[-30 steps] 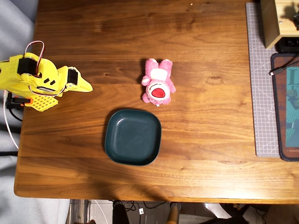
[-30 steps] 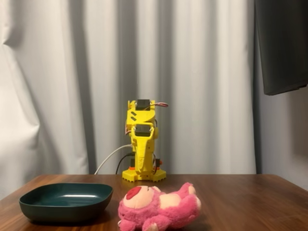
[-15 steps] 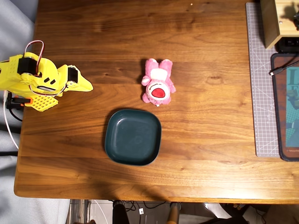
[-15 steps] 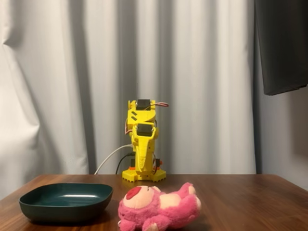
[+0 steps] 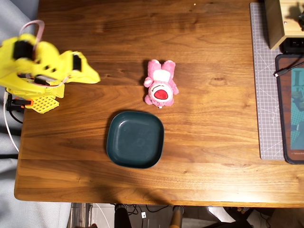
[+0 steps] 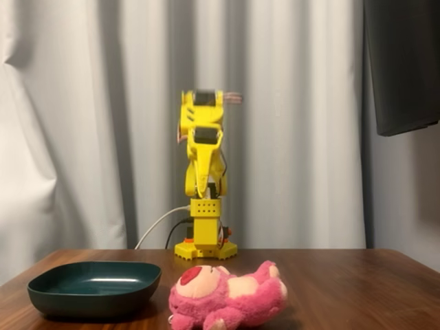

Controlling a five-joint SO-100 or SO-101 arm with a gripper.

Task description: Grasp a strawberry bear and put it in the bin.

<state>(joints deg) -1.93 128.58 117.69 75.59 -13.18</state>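
Observation:
The strawberry bear [image 5: 160, 83] is a fluffy pink plush lying on its back on the wooden table, its head toward the bin; in the fixed view [image 6: 230, 295] it lies in front, right of the bin. The bin [image 5: 135, 139] is a dark teal rounded-square dish, empty, just in front of the bear; it also shows in the fixed view [image 6: 93, 285]. My yellow gripper [image 5: 91, 76] is folded back over the arm's base [image 6: 205, 246] at the table's left edge in the overhead view, well away from the bear. Its jaws look closed and hold nothing.
A grey cutting mat [image 5: 266, 80] runs along the table's right side in the overhead view, with a wooden box [image 5: 278, 23], a dark tablet-like pad [image 5: 290, 109] and a cable on it. White cables [image 5: 9, 118] hang by the arm's base. Curtains [image 6: 82, 124] hang behind the table.

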